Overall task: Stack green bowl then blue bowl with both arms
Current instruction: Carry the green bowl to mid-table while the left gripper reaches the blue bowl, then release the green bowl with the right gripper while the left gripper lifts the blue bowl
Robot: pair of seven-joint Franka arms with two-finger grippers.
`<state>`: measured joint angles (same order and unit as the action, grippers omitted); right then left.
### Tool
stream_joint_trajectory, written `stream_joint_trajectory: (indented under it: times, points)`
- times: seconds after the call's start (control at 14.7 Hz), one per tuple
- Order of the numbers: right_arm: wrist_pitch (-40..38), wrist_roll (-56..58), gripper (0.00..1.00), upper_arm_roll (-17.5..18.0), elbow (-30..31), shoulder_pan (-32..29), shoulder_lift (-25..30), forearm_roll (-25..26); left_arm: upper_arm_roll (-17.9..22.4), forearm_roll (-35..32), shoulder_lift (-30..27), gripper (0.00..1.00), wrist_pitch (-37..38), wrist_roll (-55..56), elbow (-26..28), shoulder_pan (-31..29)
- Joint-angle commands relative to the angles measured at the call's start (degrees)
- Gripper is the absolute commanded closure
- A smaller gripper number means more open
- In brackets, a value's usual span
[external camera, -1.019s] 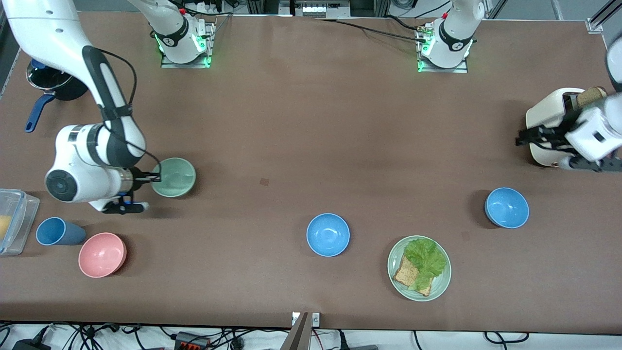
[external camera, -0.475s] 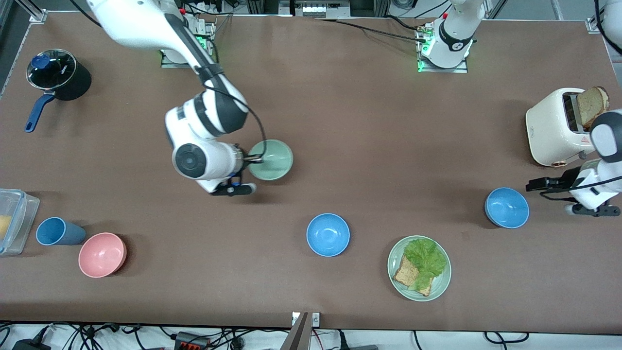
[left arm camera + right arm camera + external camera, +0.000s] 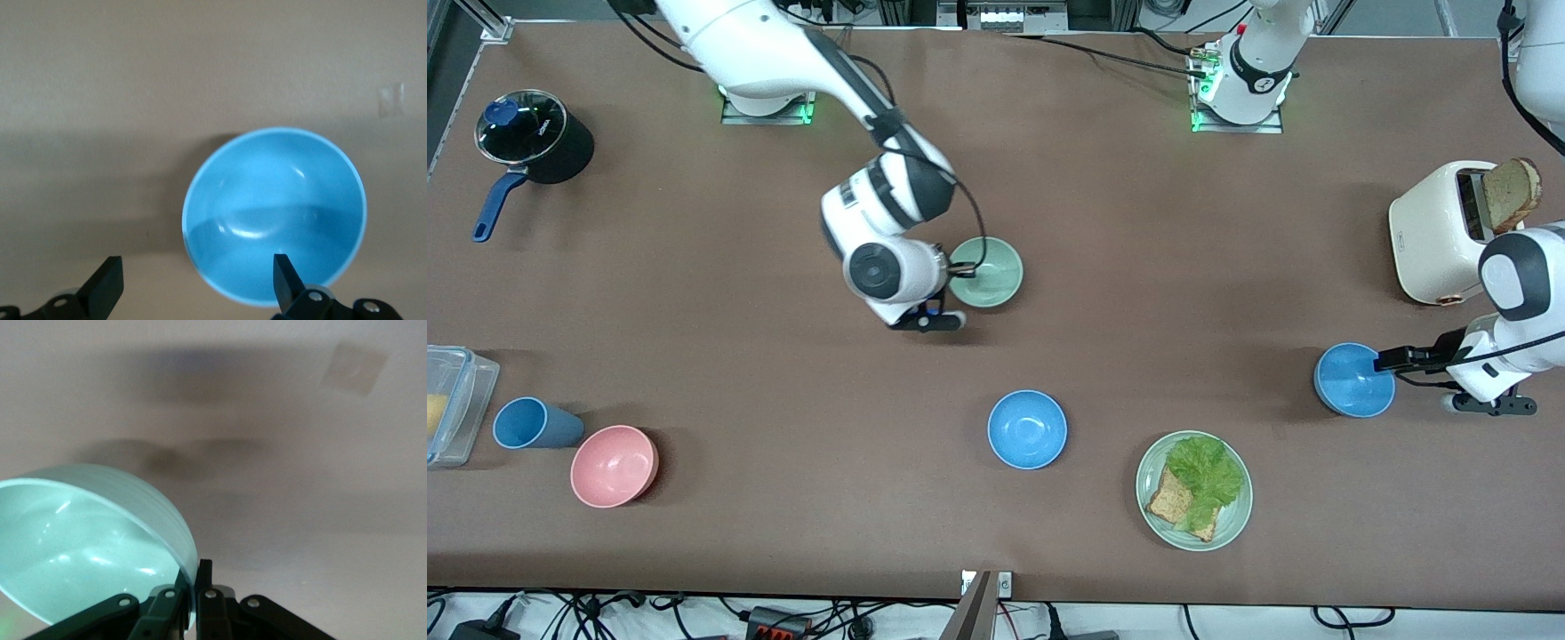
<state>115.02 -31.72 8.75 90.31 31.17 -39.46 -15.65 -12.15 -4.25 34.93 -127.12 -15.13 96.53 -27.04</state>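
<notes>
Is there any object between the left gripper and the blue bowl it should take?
Nothing visible. The left gripper is open and already at the blue bowl: one finger over the bowl's rim, the other outside it above bare table. Meanwhile, the right gripper holds the green bowl.

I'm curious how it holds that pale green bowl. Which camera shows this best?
The right wrist view: the green bowl is at its lower left, its rim pinched in the right gripper, jaws closed. The front view shows the bowl whole but small, with the grip half hidden. The left wrist view misses it.
</notes>
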Motion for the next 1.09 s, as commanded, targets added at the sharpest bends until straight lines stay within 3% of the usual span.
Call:
stream_joint_trajectory:
  times: [0.0, 0.27, 0.34, 0.41, 0.48, 0.54, 0.61, 0.75, 1.02]
  points:
    - [-0.3, -2.5, 1.00, -0.7, 0.1, 1.6, -0.5, 0.7, -0.2, -1.1, 2.9, 0.09, -2.2, -1.7, -2.0, -0.1]
    - [0.2, -2.5, 1.00, -0.7, 3.1, 2.4, -0.5, 0.7, -0.2, -0.8, 4.2, 0.39, -1.8, -1.8, -0.5, -0.3]
    - [0.0, -2.5, 0.97, -0.7, 3.2, 2.4, -0.5, 0.7, -0.2, -0.8, 4.2, 0.40, -1.8, -1.8, -0.3, -0.4]
    - [0.0, -3.6, 0.65, -0.7, 3.1, 2.2, -0.5, 0.5, -0.2, -0.8, 4.2, 0.42, -1.7, -1.9, -0.2, -0.4]
    - [0.0, -6.9, 0.01, -0.8, 2.5, 2.1, -0.3, 0.9, -0.2, -0.9, 4.2, 0.46, -1.7, -2.0, -0.1, -0.4]
    - [0.1, -9.7, 0.00, -0.8, 1.8, 2.3, 0.2, 0.9, -0.2, -0.9, 4.1, 0.65, -1.6, -1.9, 0.1, -0.1]
    - [-0.5, -10.8, 0.00, -0.8, -0.2, 1.9, 0.5, 1.0, -0.8, -0.9, 3.6, 0.78, -0.7, -1.7, 0.0, 0.1]
    - [-4.6, -12.4, 0.00, -1.3, -3.2, 0.2, 3.4, 1.0, -1.1, -1.0, 1.6, 0.98, 5.9, -2.1, -0.6, 0.1]
    - [-16.0, -9.1, 0.00, -6.5, -14.3, -1.7, 5.7, 8.2, -6.0, -0.9, -4.9, 0.99, 17.1, -0.9, -0.7, 0.1]
